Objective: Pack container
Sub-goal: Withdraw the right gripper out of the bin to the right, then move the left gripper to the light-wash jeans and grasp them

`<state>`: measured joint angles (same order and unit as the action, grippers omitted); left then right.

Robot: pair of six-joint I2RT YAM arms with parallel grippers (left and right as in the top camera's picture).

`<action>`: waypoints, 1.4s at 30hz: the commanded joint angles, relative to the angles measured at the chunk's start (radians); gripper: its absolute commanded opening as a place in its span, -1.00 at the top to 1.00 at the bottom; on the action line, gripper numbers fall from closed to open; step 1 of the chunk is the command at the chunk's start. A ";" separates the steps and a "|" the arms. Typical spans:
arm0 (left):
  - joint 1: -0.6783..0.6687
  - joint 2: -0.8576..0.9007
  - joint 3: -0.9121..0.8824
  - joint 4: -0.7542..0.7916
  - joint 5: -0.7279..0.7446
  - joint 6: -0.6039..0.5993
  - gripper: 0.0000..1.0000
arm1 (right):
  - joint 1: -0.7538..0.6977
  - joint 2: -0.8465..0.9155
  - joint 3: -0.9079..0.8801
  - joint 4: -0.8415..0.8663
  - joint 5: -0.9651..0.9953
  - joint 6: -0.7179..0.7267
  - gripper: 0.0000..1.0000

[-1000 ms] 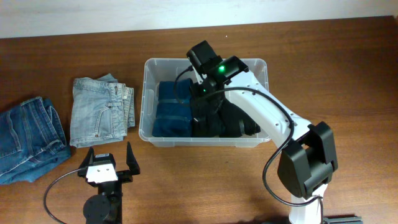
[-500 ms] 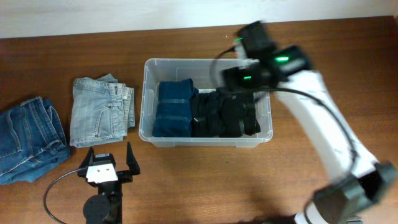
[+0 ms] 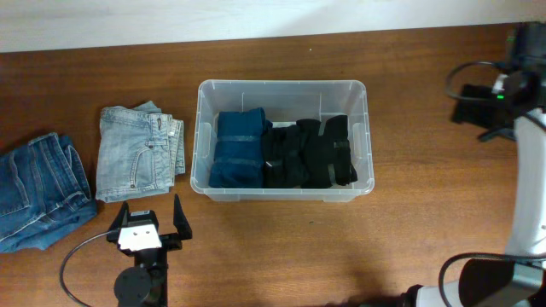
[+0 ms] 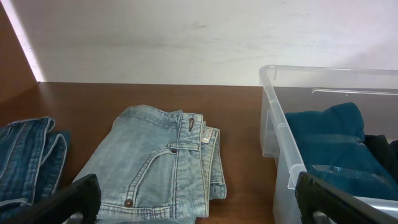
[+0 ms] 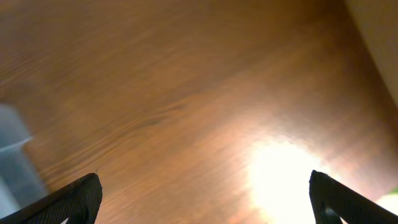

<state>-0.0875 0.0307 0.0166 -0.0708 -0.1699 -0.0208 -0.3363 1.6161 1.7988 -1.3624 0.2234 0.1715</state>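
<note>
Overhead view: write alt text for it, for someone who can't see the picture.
A clear plastic container on a wooden table holds a folded blue garment and black clothes beside it. Folded light jeans and darker jeans lie on the table to its left. The left gripper sits open near the front edge; the right arm is at the far right.

Left arm (image 3: pixel 139 235): white block, black jaws, looping black cable (image 3: pixel 75 253). Right arm (image 3: pixel 531 188): white links, black joints, apparently a green light.
</note>
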 commanded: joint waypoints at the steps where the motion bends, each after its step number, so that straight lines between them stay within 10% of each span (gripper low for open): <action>1: 0.005 -0.002 -0.007 0.003 -0.010 -0.010 -0.99 | -0.070 0.006 0.006 -0.003 0.024 -0.007 -0.97; 26: 0.005 0.003 0.084 0.010 0.055 -0.010 -0.99 | -0.129 0.006 0.006 -0.003 0.024 -0.007 -0.97; 34: 0.005 0.280 0.532 -0.326 0.063 0.104 -0.99 | -0.129 0.006 0.006 -0.003 0.024 -0.007 -0.97; 42: 0.005 0.911 1.203 -0.764 0.177 0.180 -0.99 | -0.129 0.006 0.006 -0.003 0.024 -0.007 -0.97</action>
<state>-0.0868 0.7315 0.9764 -0.6819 -0.0925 0.0799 -0.4622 1.6180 1.7988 -1.3651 0.2317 0.1711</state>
